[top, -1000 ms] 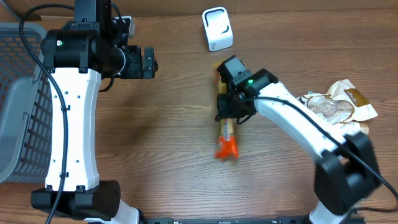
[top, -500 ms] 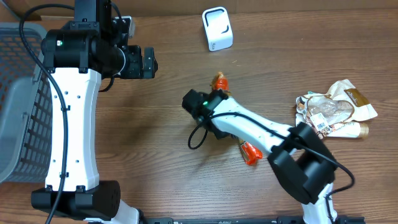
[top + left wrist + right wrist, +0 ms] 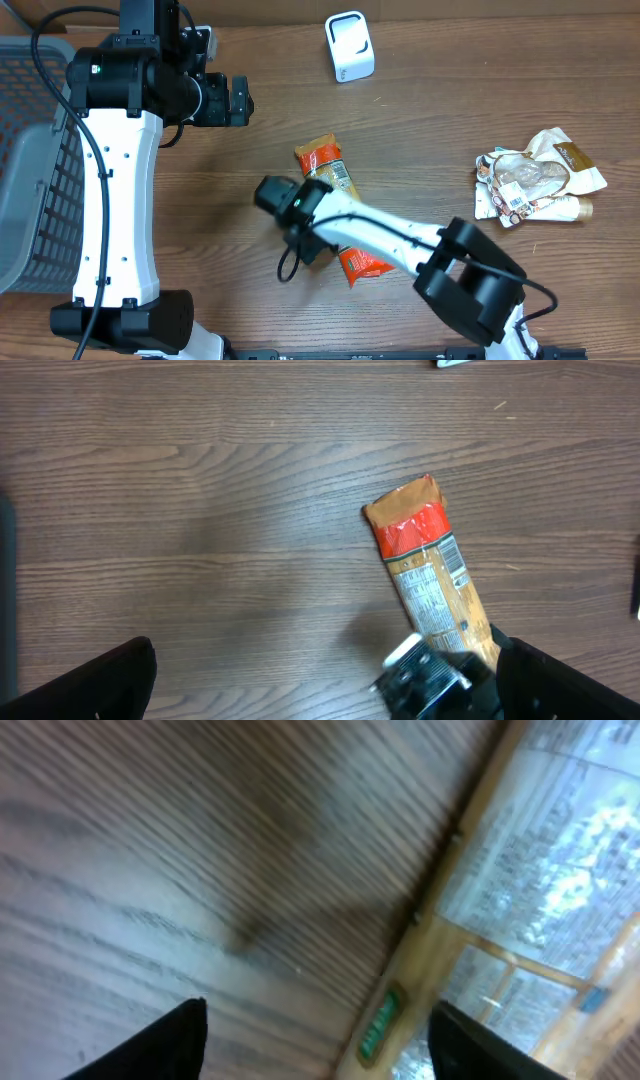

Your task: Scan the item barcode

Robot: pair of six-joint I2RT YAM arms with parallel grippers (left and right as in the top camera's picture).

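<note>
Overhead: grey basket [image 3: 28, 150] far left (snack packet [image 3: 323, 162] apart, on table [image 3: 450, 110])

Bright, even light falls from above on the bench [image 3: 450, 110] in the overhead view. The picture is sharp, and the left arm [image 3: 115, 200] throws only a faint, soft shadow on the wood to its right. The crumpled wrapper [image 3: 535, 175] shows small glints. The left wrist view is clear in the middle, on the snack packet [image 3: 428, 570], while the jaws of the left gripper [image 3: 322, 670] are dark, unfocused shapes in the lower corners. The right wrist view is heavily smeared: the wood grain streaks, the packet's film glares white, and the jaws of the right gripper [image 3: 318, 1025] are blurred black.
</note>
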